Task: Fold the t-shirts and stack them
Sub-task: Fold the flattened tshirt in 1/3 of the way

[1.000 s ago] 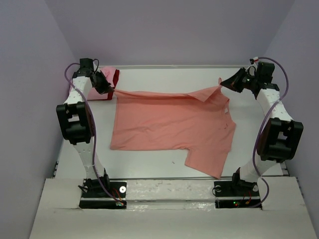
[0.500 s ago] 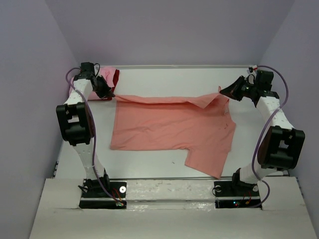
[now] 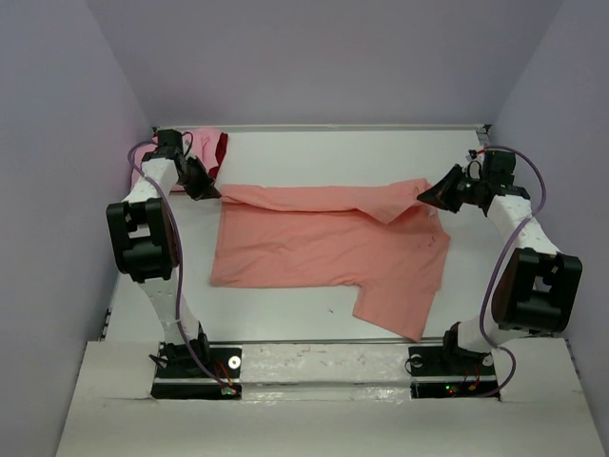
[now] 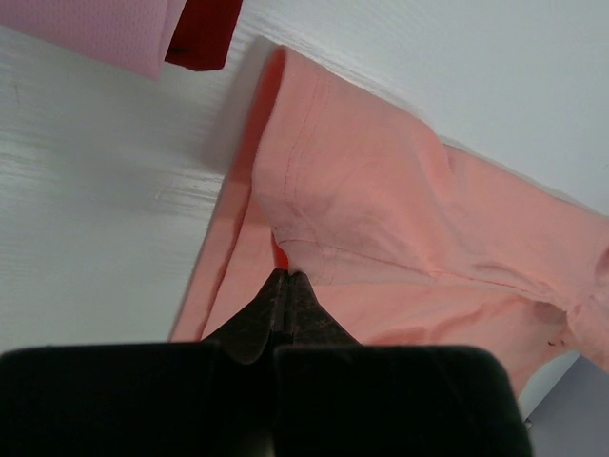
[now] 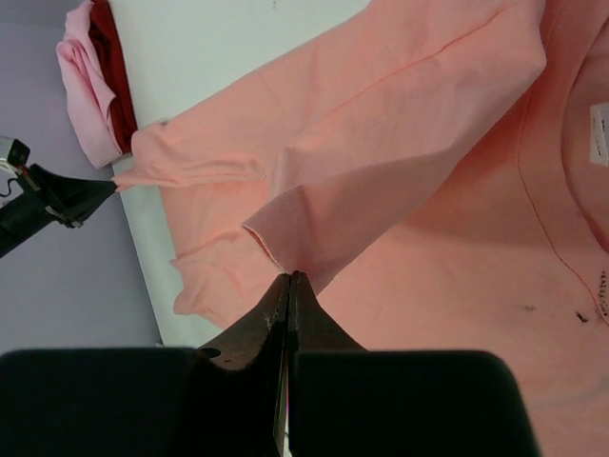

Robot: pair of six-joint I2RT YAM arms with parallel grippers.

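Observation:
A salmon-orange t-shirt (image 3: 324,252) lies spread across the white table (image 3: 495,276), with its far edge lifted and turned over onto its body. My left gripper (image 3: 214,193) is shut on the shirt's far left corner; the left wrist view shows the cloth (image 4: 381,200) pinched at the closed tips (image 4: 285,276). My right gripper (image 3: 422,195) is shut on the far right sleeve edge (image 5: 285,228), just above its tips (image 5: 288,276). A folded lighter pink t-shirt (image 3: 181,157) and a dark red t-shirt (image 3: 220,148) lie together at the back left corner.
The pink and dark red pile (image 4: 190,33) sits just beyond the left gripper. Lilac walls (image 3: 57,143) close in the table on three sides. Both arm bases (image 3: 195,362) stand at the near edge. Bare white table shows to the right of the salmon shirt.
Both grippers have moved toward the near edge and lower, pulling the salmon shirt's far edge with them. The raised right sleeve has come down, and the fold lies flatter over the body.

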